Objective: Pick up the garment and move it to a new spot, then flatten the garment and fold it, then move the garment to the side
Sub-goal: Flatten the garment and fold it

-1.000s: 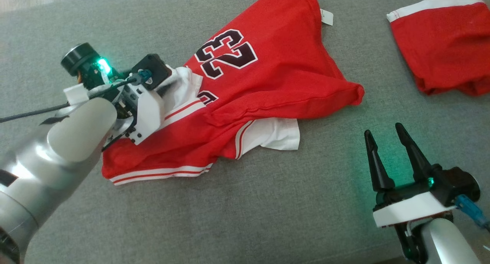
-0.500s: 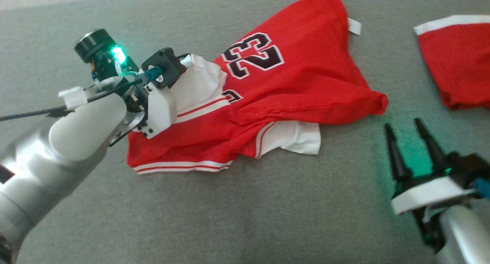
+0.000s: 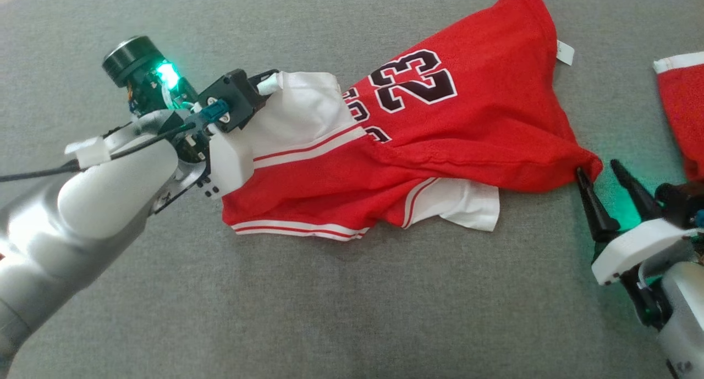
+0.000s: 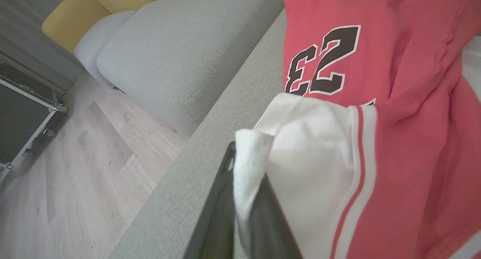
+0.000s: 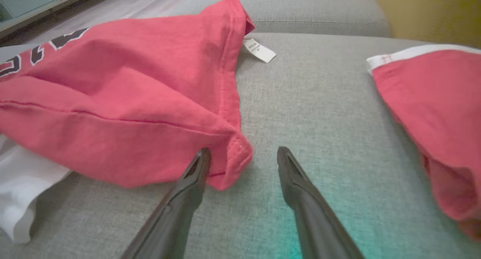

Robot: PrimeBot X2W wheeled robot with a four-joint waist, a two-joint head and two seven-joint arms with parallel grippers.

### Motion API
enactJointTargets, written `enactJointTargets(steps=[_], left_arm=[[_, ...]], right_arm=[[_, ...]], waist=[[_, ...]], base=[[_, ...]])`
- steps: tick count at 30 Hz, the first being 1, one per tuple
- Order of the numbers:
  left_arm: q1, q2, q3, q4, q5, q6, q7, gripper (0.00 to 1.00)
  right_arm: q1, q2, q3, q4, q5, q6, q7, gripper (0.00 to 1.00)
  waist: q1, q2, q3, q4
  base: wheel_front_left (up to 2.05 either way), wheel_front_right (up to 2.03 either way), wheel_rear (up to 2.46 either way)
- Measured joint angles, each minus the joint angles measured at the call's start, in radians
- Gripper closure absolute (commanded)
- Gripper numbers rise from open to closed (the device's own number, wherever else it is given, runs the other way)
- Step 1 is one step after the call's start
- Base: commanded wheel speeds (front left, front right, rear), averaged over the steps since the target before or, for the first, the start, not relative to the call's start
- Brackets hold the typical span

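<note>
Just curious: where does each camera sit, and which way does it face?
Head view: on the head, facing down at the jersey; left gripper and right gripper show.
Left wrist view: on that wrist, along its shut fingers pinching the white sleeve.
Right wrist view: on that wrist, along its open fingers toward the jersey's corner.
All three share the jersey.

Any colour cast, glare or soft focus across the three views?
Head view: green LED glow tints the cushion by the right gripper, glare on the left forearm. Left wrist view: jersey looks washed out, its white sleeve soft near the lens. Right wrist view: green cast on the cushion between the open fingers.
</note>
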Motion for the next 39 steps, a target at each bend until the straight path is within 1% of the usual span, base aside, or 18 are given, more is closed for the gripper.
enactJointTargets(steps=[1,2,3,4,5,8,11,17,22,26,31,34,36,39], left_arm=[[0.0,0.0,0.0,0.0,0.0,0.0,0.0,1.0],[0.0,0.002,0.0,-0.005,-0.001,0.002,0.0,1.0],[0.0,0.004,0.0,-0.01,-0.001,0.002,0.001,1.0],[0.001,0.005,0.0,-0.014,-0.001,0.002,0.001,1.0],[0.001,0.006,0.0,-0.016,-0.001,0.002,0.002,1.0],[0.003,0.012,-0.001,-0.019,-0.001,0.003,0.001,1.0],[0.007,0.021,-0.001,-0.018,-0.001,0.015,-0.007,1.0],[0.04,0.067,0.026,-0.023,-0.001,0.058,-0.121,1.0],[0.066,0.137,0.073,-0.071,-0.001,0.129,-0.223,1.0],[0.058,0.205,0.108,-0.159,0.041,0.175,-0.293,1.0],[-0.021,0.289,0.17,-0.277,0.09,0.216,-0.336,1.0],[-0.101,0.319,0.218,-0.32,0.095,0.222,-0.34,1.0],[-0.145,0.317,0.239,-0.328,0.091,0.216,-0.344,1.0],[-0.189,0.297,0.261,-0.303,0.061,0.188,-0.343,1.0]], right_arm=[[0.0,0.0,0.0,0.0,0.0,0.0,0.0,0.3],[-0.006,-0.003,0.012,0.01,0.007,0.0,0.0,0.53],[-0.012,-0.008,0.021,0.018,0.016,0.0,-0.001,0.66],[-0.019,-0.012,0.031,0.024,0.024,0.0,-0.002,0.81],[-0.026,-0.014,0.04,0.033,0.032,0.0,-0.004,1.0],[-0.042,-0.02,0.076,0.05,0.054,0.0,-0.012,1.0],[-0.05,-0.029,0.098,0.057,0.07,0.0,-0.029,1.0],[-0.077,-0.088,0.092,0.026,0.044,0.0,-0.057,1.0],[-0.129,-0.158,0.061,-0.085,-0.013,0.0,-0.063,1.0],[-0.16,-0.224,0.034,-0.208,-0.044,0.0,-0.055,1.0],[-0.246,-0.303,0.005,-0.372,-0.055,0.0,0.036,1.0],[-0.324,-0.345,-0.016,-0.443,-0.055,0.0,0.085,1.0],[-0.377,-0.359,-0.018,-0.463,-0.055,0.0,0.111,1.0],[-0.456,-0.36,0.001,-0.459,-0.049,0.0,0.136,1.0]], waist=[[0.0,0.0,0.0,0.0],[0.0,0.0,0.0,0.003],[0.0,0.0,0.0,0.006],[0.0,0.0,0.0,0.008],[0.0,0.0,-0.001,0.009],[0.0,0.0,-0.005,0.011],[0.0001,0.0,-0.019,0.01],[0.0,0.0,-0.081,-0.004],[-0.0001,0.0,-0.157,-0.025],[-0.0001,0.0,-0.22,-0.041],[-0.0003,0.0,-0.281,-0.064],[-0.0003,0.0001,-0.29,-0.081],[-0.0003,0.0001,-0.286,-0.087],[-0.0003,0.0001,-0.269,-0.089]], base=[[0.0,0.0,0.0],[0.0,0.0,0.0],[0.0,0.0,0.0],[0.0,0.0,0.0],[0.0,0.0,0.0],[0.0,0.0,0.0],[0.0,0.0,0.0],[0.0,0.0,0.0],[0.0,0.0,0.0],[0.0,0.0,0.0],[0.0,0.0,0.0],[0.0,0.0,0.0],[0.0,0.0,0.0],[0.0,0.0,0.0]])
